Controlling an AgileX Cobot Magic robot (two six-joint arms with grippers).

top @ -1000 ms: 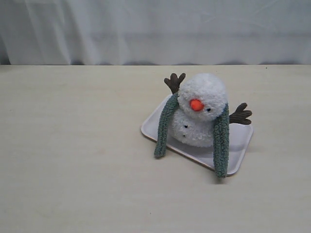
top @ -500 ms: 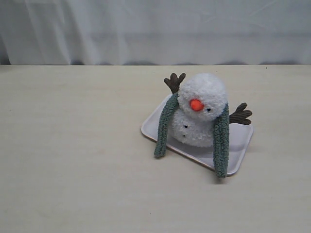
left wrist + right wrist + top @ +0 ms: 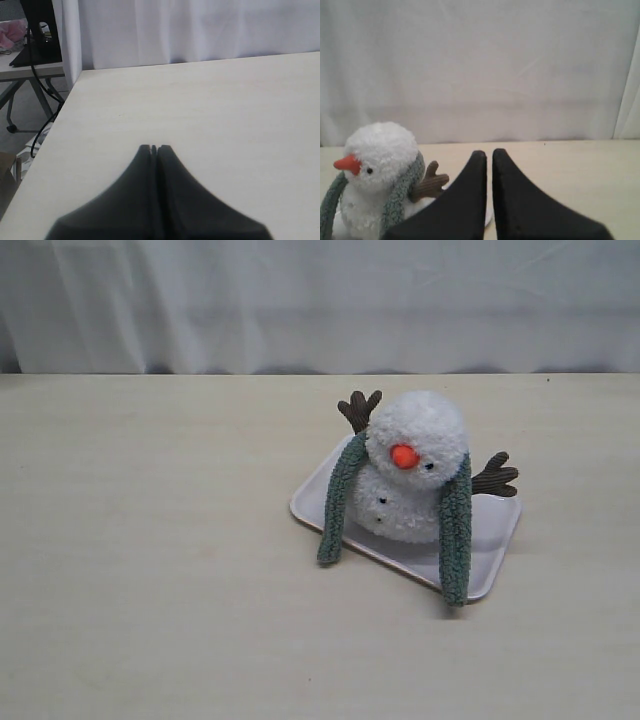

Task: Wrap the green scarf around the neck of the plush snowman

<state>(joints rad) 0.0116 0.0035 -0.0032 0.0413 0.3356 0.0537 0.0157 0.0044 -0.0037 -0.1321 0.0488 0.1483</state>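
Where this differs from a second ago: nowhere that shows; snowman, scarf and tray lie as they did.
Left hand [image 3: 154, 147]: closed tight, fingers pressed together, gripping nothing; it hangs over bare desk [image 3: 150, 540], outside the exterior view.
Scarf, left end: the green scarf [image 3: 337, 502] runs down from the neck and over the tray's rim, with its tip on the desk.
Plush snowman [image 3: 415, 435]: sits on the pale tray [image 3: 498, 535], right of the desk's middle, orange nose [image 3: 404, 455] to the front; one brown twig arm [image 3: 359, 410] is raised behind it, and a second twig arm [image 3: 495, 476] sticks out to the right.
Neck [image 3: 388, 476]: the scarf passes behind it; the front is bare and the ends are not crossed.
Scarf, right end: hangs straight down the snowman's side, its tip just past the tray's front edge.
Right hand [image 3: 489, 152]: closed, a thin slit between the fingers, nothing in it; outside the exterior view, with the snowman off to one side.
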